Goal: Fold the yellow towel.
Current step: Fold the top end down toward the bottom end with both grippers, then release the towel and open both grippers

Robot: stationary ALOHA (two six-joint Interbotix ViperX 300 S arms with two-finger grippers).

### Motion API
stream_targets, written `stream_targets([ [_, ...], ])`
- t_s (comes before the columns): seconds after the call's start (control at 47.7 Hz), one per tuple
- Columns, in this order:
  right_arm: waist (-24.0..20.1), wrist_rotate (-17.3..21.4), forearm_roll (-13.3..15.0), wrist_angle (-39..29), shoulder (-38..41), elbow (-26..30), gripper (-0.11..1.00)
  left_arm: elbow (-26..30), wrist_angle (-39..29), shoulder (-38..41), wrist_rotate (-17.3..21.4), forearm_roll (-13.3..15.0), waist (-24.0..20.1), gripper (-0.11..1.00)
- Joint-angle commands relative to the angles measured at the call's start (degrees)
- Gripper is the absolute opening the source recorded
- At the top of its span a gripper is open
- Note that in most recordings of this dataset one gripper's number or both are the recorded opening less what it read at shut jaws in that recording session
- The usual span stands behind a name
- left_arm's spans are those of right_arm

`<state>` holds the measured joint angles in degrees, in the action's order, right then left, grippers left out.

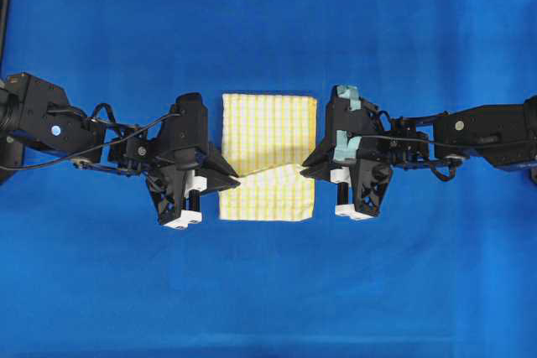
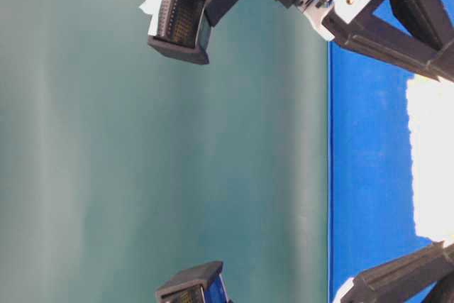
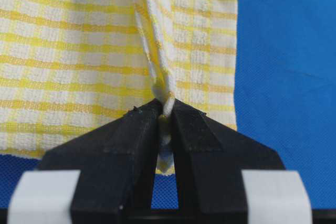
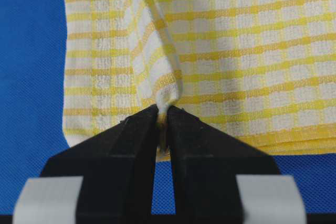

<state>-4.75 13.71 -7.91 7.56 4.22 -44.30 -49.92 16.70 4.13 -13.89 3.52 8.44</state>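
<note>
Left gripper [image 3: 164,109] pinching yellow towel [image 1: 268,127], right gripper [image 4: 163,113] likewise

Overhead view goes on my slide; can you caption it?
Left gripper and right gripper each pinch an edge of the yellow towel mid-fold on the blue cloth.
</note>
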Motion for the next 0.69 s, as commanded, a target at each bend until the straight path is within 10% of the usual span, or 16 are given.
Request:
stream_targets([
  [0.0,-0.1,-0.1,-0.2,0.4,-0.7,0.9,0.06,0.6,0.3,-0.6,0.1,0.1,0.4,0.04],
  [0.231,-1.3,0.0,-0.4,0.4,-0.6,1.1,0.06,0.6,-0.1,-1.0,0.1,0.1,0.5,0.08],
  [0.419,-2.7,0.0,-1.4,0.4,-0.6,1.2,0.08,0.5,-1.0,-2.5,0.3,0.1,0.8,0.45],
  [0.671,-3.9,-0.1,-1.4,0.1,-0.6,2.6,0.77,0.2,-5.2,-8.3,0.7,0.1,0.8,0.72],
])
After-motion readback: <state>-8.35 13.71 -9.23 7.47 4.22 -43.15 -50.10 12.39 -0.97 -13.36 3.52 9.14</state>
